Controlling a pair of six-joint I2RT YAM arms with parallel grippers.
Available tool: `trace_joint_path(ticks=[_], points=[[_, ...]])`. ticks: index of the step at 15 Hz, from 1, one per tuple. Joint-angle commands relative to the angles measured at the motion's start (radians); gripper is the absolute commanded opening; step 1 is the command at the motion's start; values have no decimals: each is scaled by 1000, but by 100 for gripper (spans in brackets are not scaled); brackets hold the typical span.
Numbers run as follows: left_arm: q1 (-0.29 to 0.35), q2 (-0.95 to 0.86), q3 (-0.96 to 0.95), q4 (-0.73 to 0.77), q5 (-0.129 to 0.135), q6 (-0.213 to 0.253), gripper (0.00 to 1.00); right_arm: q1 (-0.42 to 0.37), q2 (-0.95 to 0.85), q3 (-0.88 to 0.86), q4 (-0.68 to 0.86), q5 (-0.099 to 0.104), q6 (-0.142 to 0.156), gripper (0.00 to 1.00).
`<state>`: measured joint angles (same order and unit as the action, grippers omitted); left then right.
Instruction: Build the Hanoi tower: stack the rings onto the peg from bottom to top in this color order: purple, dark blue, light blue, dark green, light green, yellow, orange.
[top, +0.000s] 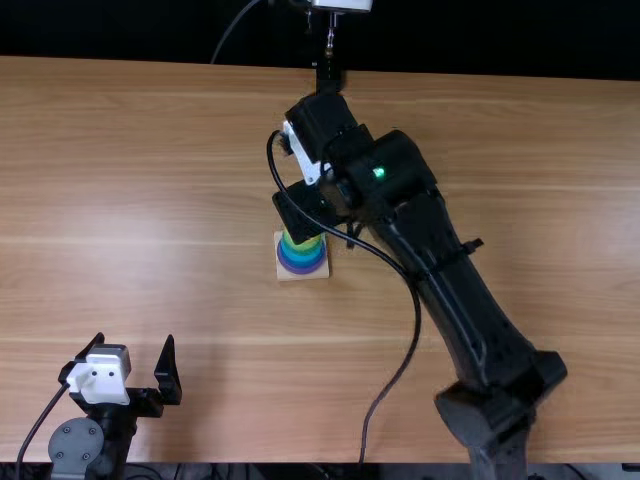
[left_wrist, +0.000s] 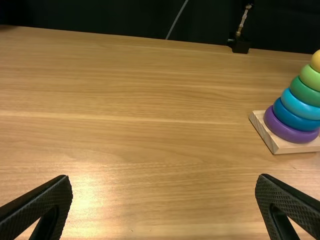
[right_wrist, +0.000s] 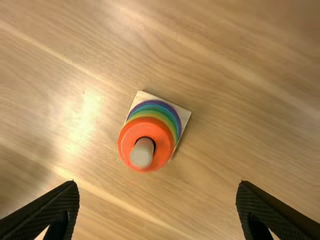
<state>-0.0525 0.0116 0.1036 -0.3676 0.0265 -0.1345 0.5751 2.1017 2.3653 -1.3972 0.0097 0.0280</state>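
Orange-topped ring stack (right_wrist: 132, 134) on its peg (right_wrist: 142, 153), near but untouched by the right hand (top: 306, 208), spread wide, holding nothing

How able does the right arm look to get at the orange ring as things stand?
Probably yes: the right claw faces the tower from above, open, and nothing seems to stand between it and the orange ring. The left claw is well clear.

table (top: 150, 330): light brown | glare (top: 140, 225): cast at nine o'clock | backdrop (top: 120, 30): black, seen at twelve | cable (top: 232, 30): slanted, near eleven | stand (left_wrist: 240, 46): set at far edge, twelve
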Motion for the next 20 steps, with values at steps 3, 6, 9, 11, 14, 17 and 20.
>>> trace_joint_path(ticks=[3, 6, 9, 11, 14, 17, 20], points=[[-4, -12, -104, -80, 5, 7, 100, -29, -391, -495, 363, 171, -10, 100], [-4, -12, -104, -80, 5, 7, 100, -207, -741, -983, 848, 288, -8, 100], [-4, -12, -104, -80, 5, 7, 100, -443, -1056, -1324, 1087, 191, -8, 100], [-4, -12, -104, -80, 5, 7, 100, -540, -1276, -1499, 1186, -35, -11, 100], [-4, -12, -104, -80, 5, 7, 100, -574, -1580, -1729, 1199, -61, -13, 100], [-4, -12, -104, -80, 5, 7, 100, -574, -1800, -1919, 1190, -61, -15, 100], [-4, -12, -104, -80, 5, 7, 100, -595, -1953, -2077, 1188, -59, -13, 100]])
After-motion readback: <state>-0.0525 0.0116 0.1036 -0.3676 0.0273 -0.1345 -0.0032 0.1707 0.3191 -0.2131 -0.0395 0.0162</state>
